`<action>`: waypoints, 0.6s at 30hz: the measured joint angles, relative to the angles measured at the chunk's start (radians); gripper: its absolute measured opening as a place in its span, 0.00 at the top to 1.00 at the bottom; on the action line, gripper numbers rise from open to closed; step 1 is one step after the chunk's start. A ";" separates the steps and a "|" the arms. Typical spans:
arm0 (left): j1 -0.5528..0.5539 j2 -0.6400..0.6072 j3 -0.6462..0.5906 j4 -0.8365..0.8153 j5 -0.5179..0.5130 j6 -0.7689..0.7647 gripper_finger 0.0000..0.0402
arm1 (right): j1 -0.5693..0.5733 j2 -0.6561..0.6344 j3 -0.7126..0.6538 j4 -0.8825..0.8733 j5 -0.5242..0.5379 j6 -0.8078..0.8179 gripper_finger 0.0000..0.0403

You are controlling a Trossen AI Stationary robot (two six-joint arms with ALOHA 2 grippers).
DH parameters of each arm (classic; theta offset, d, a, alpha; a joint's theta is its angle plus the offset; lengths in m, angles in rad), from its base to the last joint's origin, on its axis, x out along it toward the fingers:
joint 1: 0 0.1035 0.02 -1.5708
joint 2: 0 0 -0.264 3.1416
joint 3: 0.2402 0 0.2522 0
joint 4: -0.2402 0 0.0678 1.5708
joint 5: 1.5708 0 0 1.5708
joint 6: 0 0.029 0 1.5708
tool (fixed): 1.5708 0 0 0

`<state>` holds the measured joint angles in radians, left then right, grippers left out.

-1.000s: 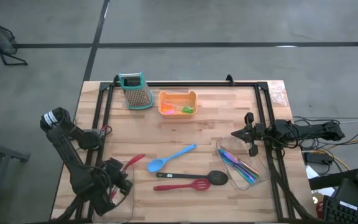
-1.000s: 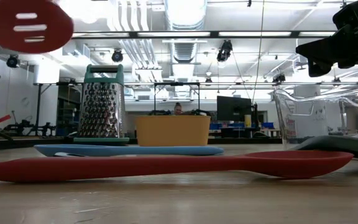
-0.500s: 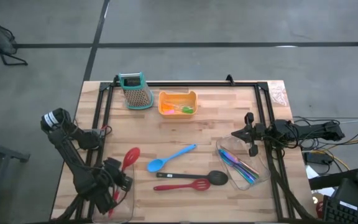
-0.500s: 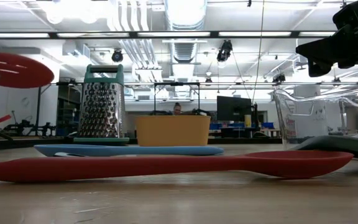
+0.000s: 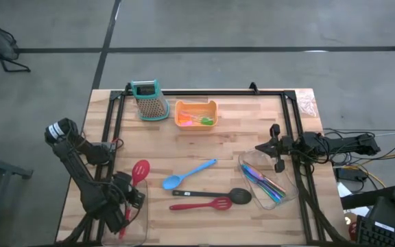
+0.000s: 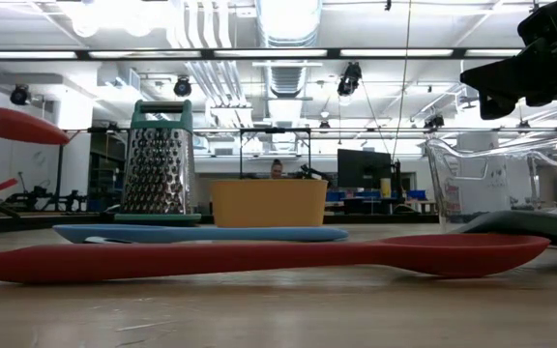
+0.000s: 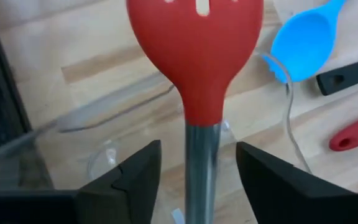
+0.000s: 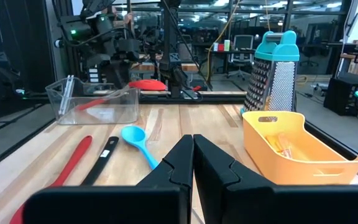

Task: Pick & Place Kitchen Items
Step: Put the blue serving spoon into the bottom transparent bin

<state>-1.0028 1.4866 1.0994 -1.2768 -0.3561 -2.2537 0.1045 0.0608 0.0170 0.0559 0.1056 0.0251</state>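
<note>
My left gripper (image 5: 124,208) stands open over a clear bin (image 5: 137,221) at the near left. Its fingers flank the metal handle (image 7: 201,163) of a red slotted spoon (image 5: 140,171) without touching it. The spoon's handle goes down into the bin and its red head (image 7: 196,43) reaches out over the bin's rim (image 7: 98,107). A blue spoon (image 5: 188,173), a black spoon (image 5: 214,195) and a red slotted spatula (image 5: 201,204) lie flat mid-table. My right gripper (image 5: 275,149) waits shut at the right.
A second clear bin (image 5: 286,195) at the near right holds thin blue-handled cutlery (image 5: 265,182). An orange tray (image 5: 181,115) with small coloured pieces and a teal-topped grater (image 5: 149,100) stand at the far edge. A black frame runs along the table's sides.
The red slotted spoon has tipped over. Its head has sunk from high up to about the height of the bin's rim and has turned its flat face upward. Its handle end has stayed in the bin under my left gripper.
</note>
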 joint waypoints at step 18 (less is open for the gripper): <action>0.030 -0.051 0.129 -0.094 -0.270 0.099 0.41 | 0.000 0.000 0.000 0.000 0.000 -0.001 0.98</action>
<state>-0.9725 1.4353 1.2282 -1.3705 -0.6256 -2.1552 0.1044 0.0608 0.0170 0.0563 0.1058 0.0238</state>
